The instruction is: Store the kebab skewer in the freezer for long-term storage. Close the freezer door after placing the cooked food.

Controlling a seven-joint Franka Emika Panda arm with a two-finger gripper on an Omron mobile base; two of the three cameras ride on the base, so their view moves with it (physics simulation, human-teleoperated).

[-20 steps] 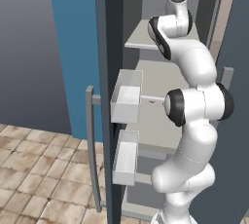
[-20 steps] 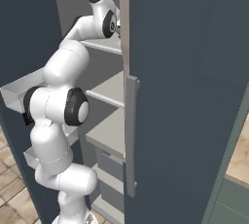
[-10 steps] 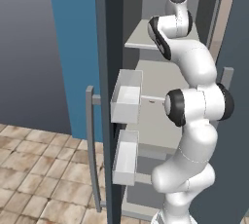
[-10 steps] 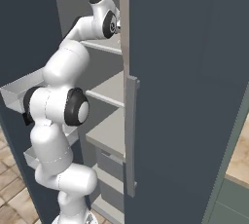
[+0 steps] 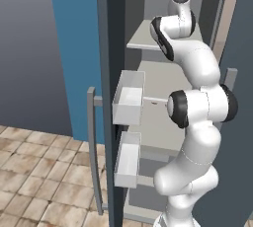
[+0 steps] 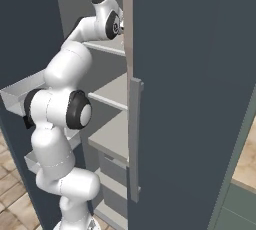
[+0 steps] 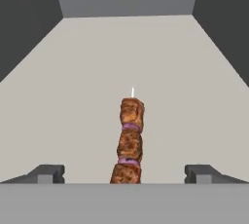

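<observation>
inside the freezer (image 5: 163,80), over a light grey shelf (image 7: 73,101). my gripper (image 7: 124,173) has its fingers (image 7: 47,173) spread wide, clamped on nothing. the kebab skewer (image 7: 129,141) lies on the shelf between and just ahead of the tips. i judge it placed: back straight out, clear of the stick, then swing to the freezer door (image 5: 109,97) on my left.

All views are evenly and softly lit, rendered sharp throughout, with no glare or blur and only faint, diffuse shading inside the compartment.
</observation>
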